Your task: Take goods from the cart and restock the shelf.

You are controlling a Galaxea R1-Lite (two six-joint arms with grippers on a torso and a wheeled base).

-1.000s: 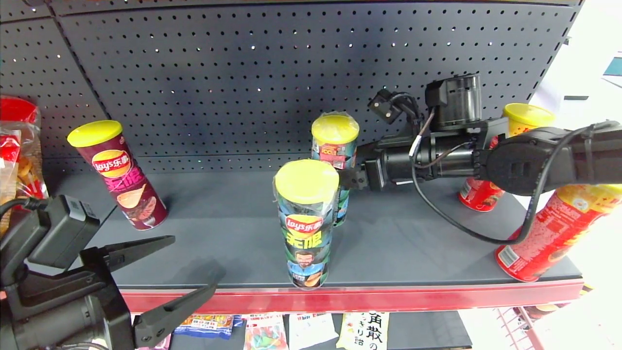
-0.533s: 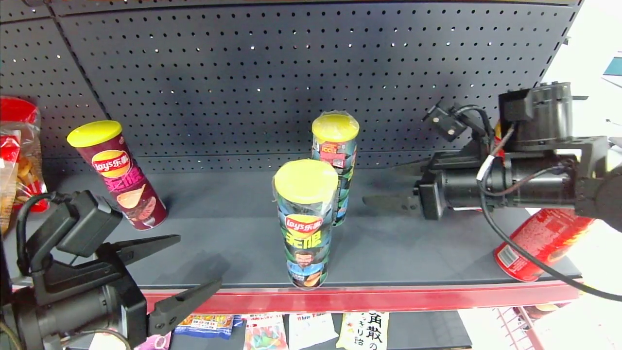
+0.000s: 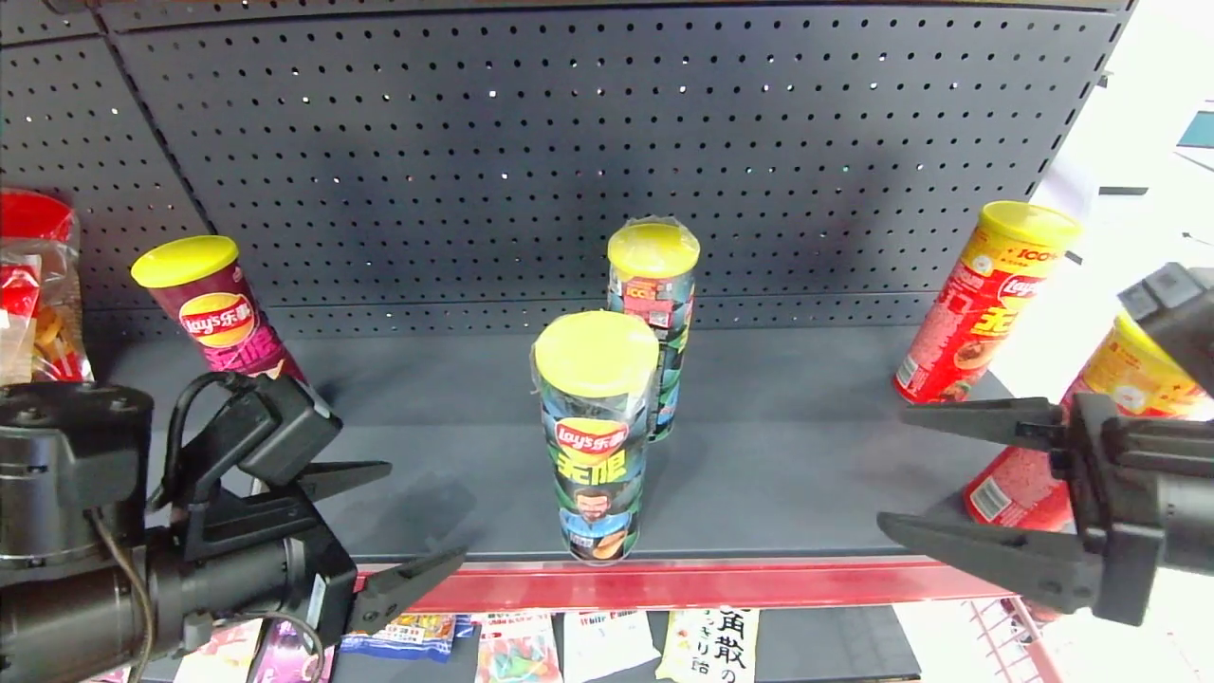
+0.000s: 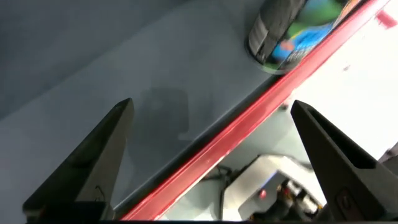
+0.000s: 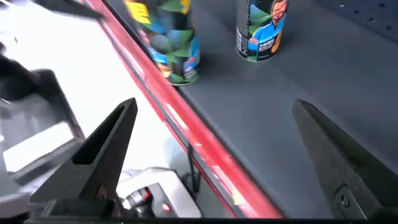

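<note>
Yellow-lidded, film-wrapped green-and-blue chip can (image 3: 596,446) stands upright at the shelf (image 3: 778,474) front edge, its twin (image 3: 654,285) just behind. Left claw (image 3: 427,510) and right claw (image 3: 893,465) hang spread wide, holding nothing, on either side.

Front can (image 3: 596,427) mid shelf (image 3: 806,455), rear can (image 3: 654,294) behind, 1 left can (image 3: 213,318), 2 right cans (image 3: 986,304).

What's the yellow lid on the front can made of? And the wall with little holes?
The yellow lid looks like matte plastic: smooth, one even colour, hardly any shine. The back wall looks like dark painted sheet metal, probably: flat, with neat rows of punched holes.
</note>
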